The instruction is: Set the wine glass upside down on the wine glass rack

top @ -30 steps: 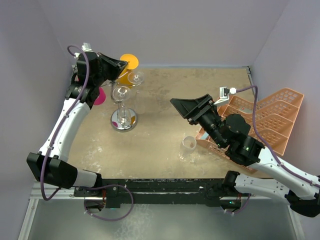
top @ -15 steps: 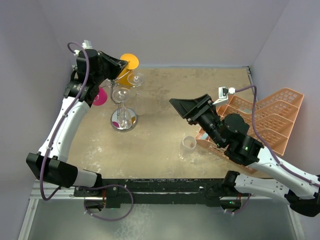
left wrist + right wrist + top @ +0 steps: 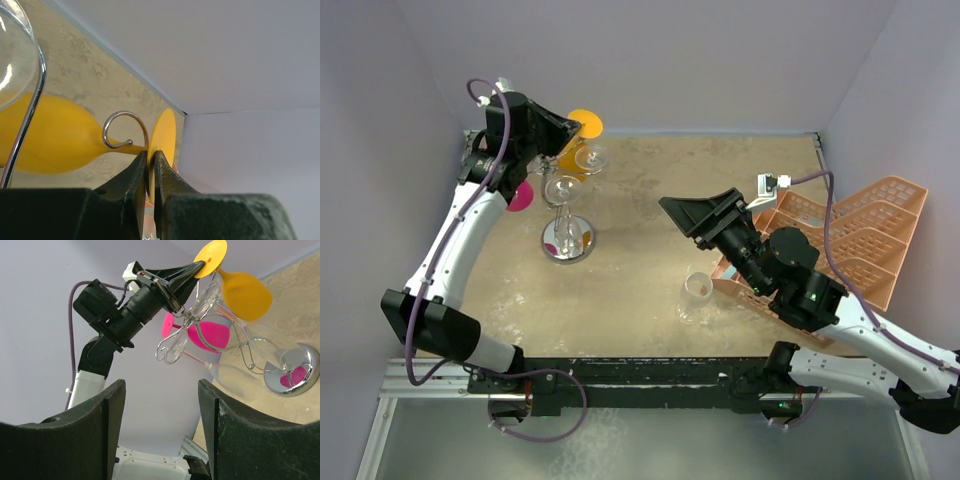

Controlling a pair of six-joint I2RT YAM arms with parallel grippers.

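The chrome wine glass rack [image 3: 567,240] stands at the back left on its round mirror base, which also shows in the right wrist view [image 3: 295,371]. My left gripper [image 3: 570,128] is shut on the round foot of a yellow wine glass [image 3: 584,125]. In the left wrist view the foot [image 3: 165,132] is edge-on between my fingers [image 3: 134,172]. The stem lies against a curled scroll arm [image 3: 125,129], and the yellow bowl [image 3: 55,137] hangs down to the left. My right gripper [image 3: 700,210] is open and empty over mid-table, facing the rack [image 3: 161,390].
Clear glasses [image 3: 563,188] and a pink glass [image 3: 518,194] hang on the rack. A clear glass [image 3: 698,288] stands upright on the table by the peach crate [image 3: 840,245] at the right. Walls close in at the back and left.
My left arm has shifted slightly with the yellow glass still held by its foot. The right arm has not moved.
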